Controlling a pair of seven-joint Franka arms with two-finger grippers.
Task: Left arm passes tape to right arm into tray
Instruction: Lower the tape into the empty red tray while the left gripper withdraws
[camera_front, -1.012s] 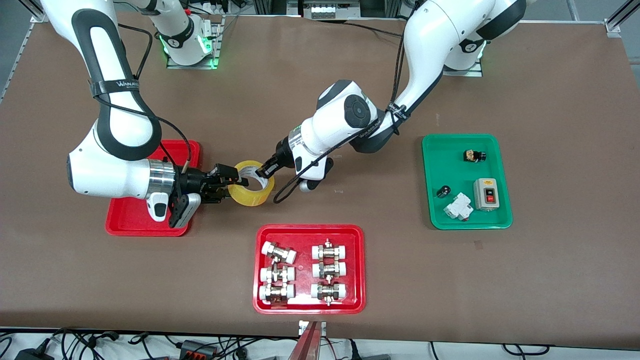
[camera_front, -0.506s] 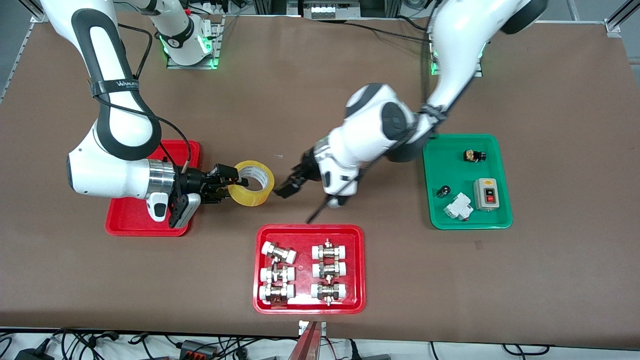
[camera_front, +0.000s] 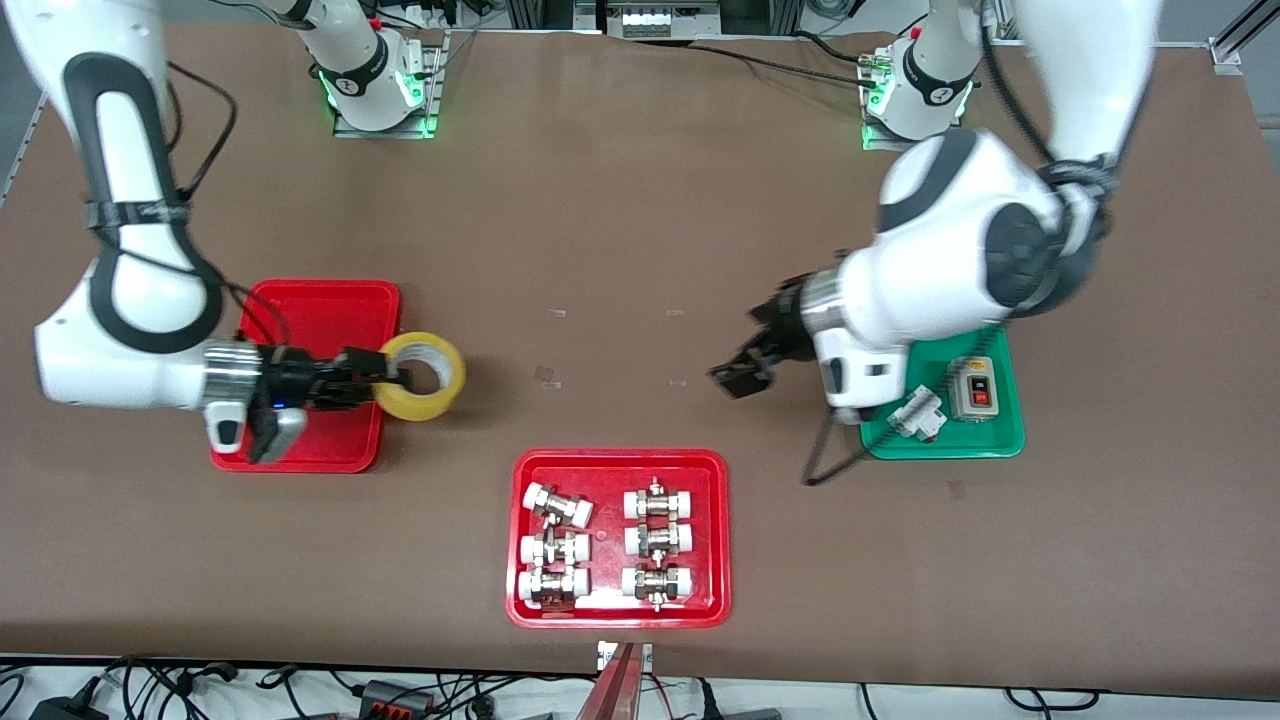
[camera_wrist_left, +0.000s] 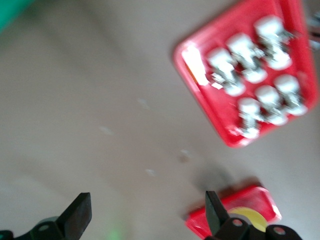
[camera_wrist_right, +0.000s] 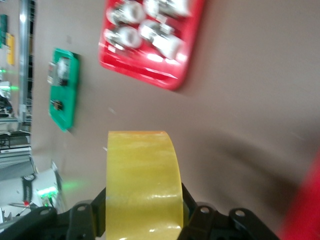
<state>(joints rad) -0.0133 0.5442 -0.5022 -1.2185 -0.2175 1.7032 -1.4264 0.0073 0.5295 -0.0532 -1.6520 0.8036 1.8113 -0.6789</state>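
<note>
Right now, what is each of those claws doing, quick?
Left gripper: open, holding nothing, over bare table beside the green tray.
Right gripper: shut on the tape, by the tray.

Three trays (camera_front: 340, 300), six fittings (camera_front: 557, 506)

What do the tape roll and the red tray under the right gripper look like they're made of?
Tape: glossy, translucent yellow plastic film, likely on a pale card core; light shines off its smooth band in the right wrist view. Tray: probably moulded plastic, uniform red, with rounded corners and a shallow rim.
</note>
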